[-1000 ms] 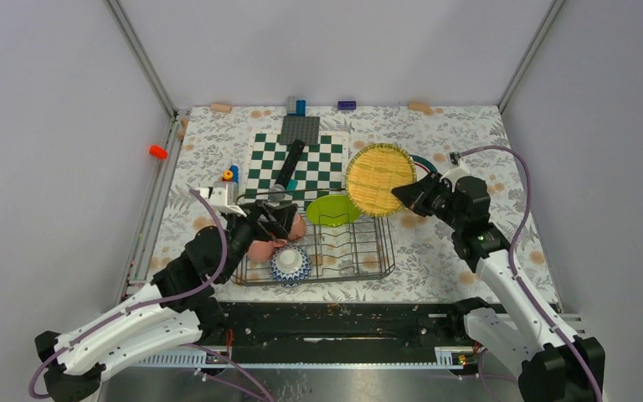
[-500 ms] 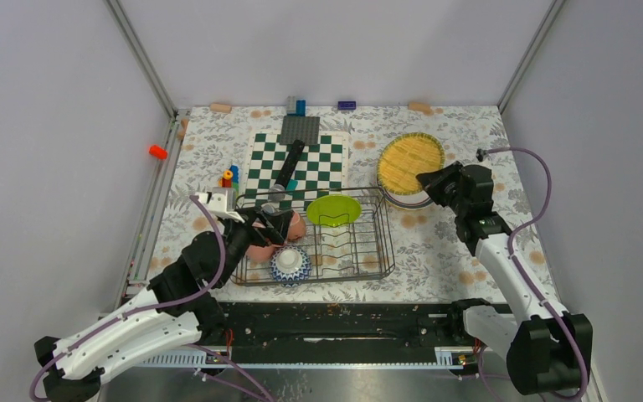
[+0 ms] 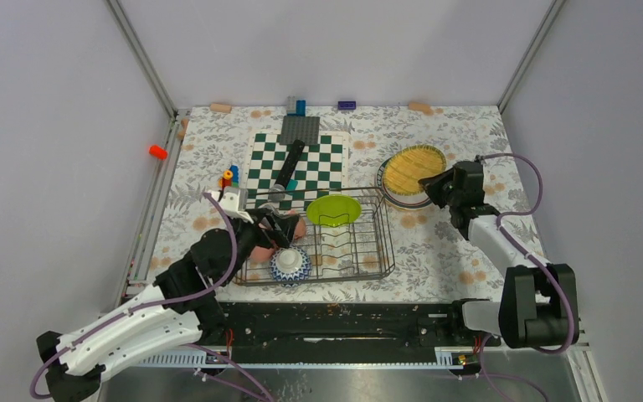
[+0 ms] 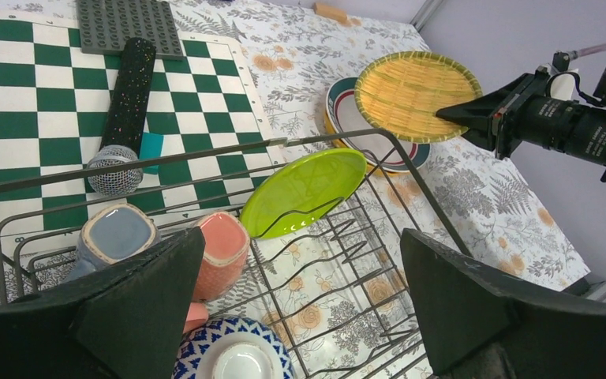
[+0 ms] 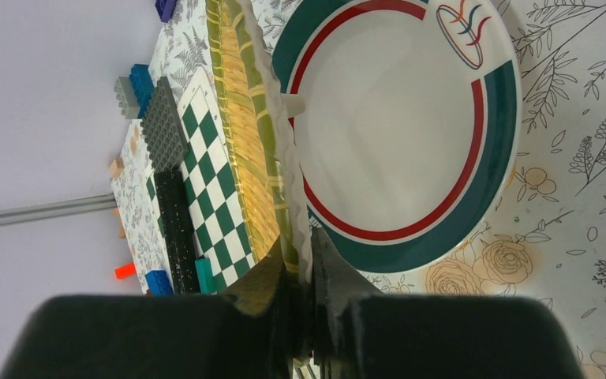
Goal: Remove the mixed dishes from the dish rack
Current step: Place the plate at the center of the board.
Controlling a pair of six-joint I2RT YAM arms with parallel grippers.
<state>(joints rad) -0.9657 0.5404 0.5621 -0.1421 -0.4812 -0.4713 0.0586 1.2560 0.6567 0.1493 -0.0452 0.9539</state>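
right claw (image 5: 301, 264): I pinch the yellow-orange plate (image 5: 248, 134) by its rim, tilted over the teal-rimmed plate (image 5: 394, 126) on the desk (image 5: 568, 197), half hiding it | left claw (image 4: 300, 304): spread wide above the dish rack (image 4: 410, 170); lime-green plate (image 4: 304, 189) propped inside | checkered board (image 4: 39, 95): edge markings partly readable

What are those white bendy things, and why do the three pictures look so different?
Those are two robot arms with pinchers called grippers. The wide picture comes from a camera high above the table. The other two come from little cameras on each wrist, so you see the arm's own fingers up close. The right gripper pinches the rim of a yellow plate, over a white plate with a teal rim. The left gripper is open and holds nothing; it hovers over the wire dish rack. In the rack are a lime-green plate, a pink mug, a small grey cup and a blue-and-white bowl. Beyond it lies a checkered board.
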